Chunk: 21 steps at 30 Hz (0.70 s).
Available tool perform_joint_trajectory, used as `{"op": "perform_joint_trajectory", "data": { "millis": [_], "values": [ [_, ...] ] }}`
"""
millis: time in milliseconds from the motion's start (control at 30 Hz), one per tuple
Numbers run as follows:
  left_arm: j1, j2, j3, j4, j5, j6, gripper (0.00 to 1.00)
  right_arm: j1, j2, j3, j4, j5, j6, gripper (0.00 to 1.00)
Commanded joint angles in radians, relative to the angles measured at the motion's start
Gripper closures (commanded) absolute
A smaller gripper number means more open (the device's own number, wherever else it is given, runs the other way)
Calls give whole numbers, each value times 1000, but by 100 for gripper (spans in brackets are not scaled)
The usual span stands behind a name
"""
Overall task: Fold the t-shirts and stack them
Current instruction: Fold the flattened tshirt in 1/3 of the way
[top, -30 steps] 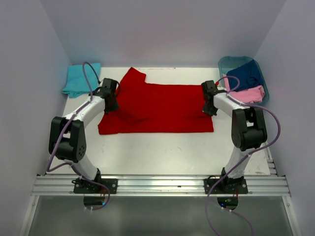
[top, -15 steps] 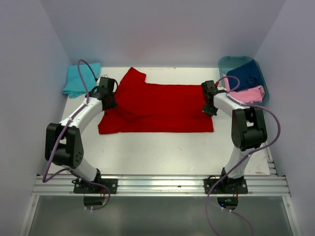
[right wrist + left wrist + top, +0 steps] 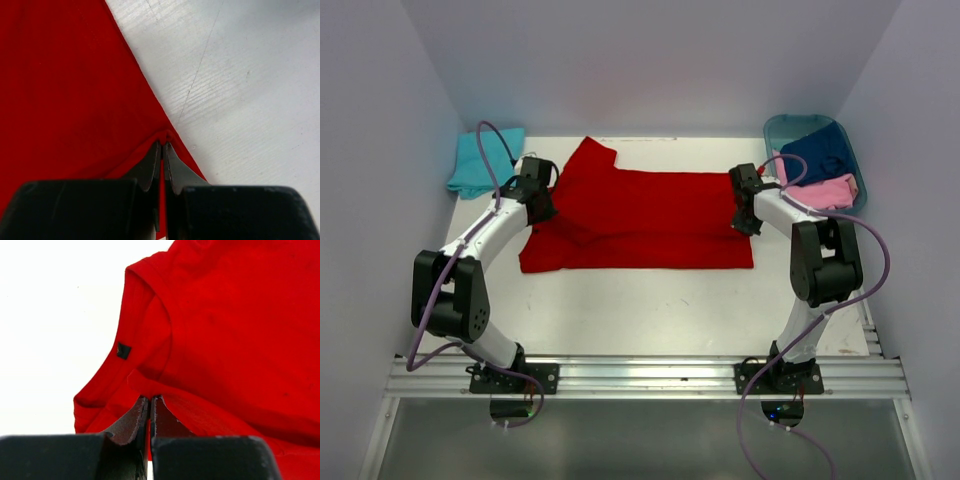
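Observation:
The large red t-shirt [image 3: 640, 215] lies spread across the middle of the table, one sleeve pointing to the back left. My left gripper [image 3: 542, 205] is shut on its left edge near the collar; in the left wrist view the fingers [image 3: 150, 402] pinch a fold of the red t-shirt [image 3: 225, 330]. My right gripper [image 3: 748, 222] is shut on the right hem; in the right wrist view the fingers [image 3: 163, 146] pinch the red t-shirt [image 3: 65, 85] at its edge. A turquoise t-shirt [image 3: 485, 160] lies folded at the back left. Navy [image 3: 820, 152] and pink [image 3: 818, 190] t-shirts lie in the basket.
The teal plastic basket [image 3: 782, 128] stands at the back right corner. White walls close the table on three sides. Bare white tabletop [image 3: 640, 310] lies in front of the red shirt, and a metal rail [image 3: 640, 375] runs along the near edge.
My left gripper has moved a little back and left along the shirt's left edge, still holding it. The right arm and the shirt's right side have not moved.

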Motion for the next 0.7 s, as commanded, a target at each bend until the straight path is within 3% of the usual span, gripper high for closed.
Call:
{"op": "perform_joint_trajectory", "data": {
  "millis": [0,400,667],
  "values": [
    [15,-8,0,15,-41,-3,100,-6,-55,2,34,37,-3,100],
    [17,-1,-5,18,-41,-6,100,-6,-115,-58,72,50,-3,100],
    [18,22,-2,22,-49,-8,100,-6,-55,-25,69,33,-9,100]
  ]
}}
